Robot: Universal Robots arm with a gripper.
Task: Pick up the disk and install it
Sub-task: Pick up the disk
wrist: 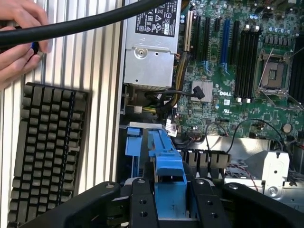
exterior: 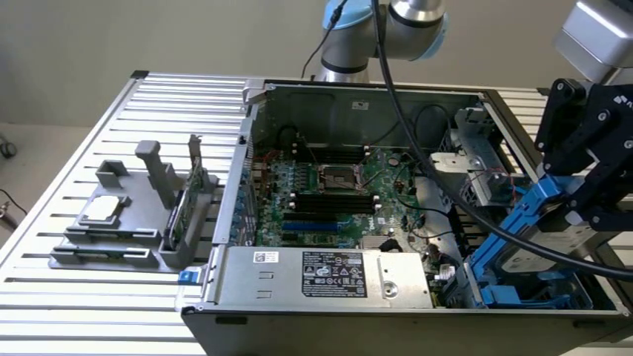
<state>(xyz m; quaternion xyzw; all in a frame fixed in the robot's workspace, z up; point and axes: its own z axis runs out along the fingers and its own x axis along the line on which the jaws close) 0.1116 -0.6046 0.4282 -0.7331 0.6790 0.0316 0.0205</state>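
Tool (wrist: 173, 202) clenched on the disk (wrist: 167, 166); disk tilted at the case (exterior: 346, 100) drive bay, not seated; pickup done, installing left; outside the case, a hand (wrist: 19, 42) near a keyboard (wrist: 47, 152).

The disk (exterior: 529, 215) is a silver-grey metal drive clipped in a blue plastic bracket; it is held off the surface, steeply tilted with one end low, over the computer case's (exterior: 396, 308) corner on the exterior view's right; the gripper (wrist: 172, 202) clamps the bracket's two sides.
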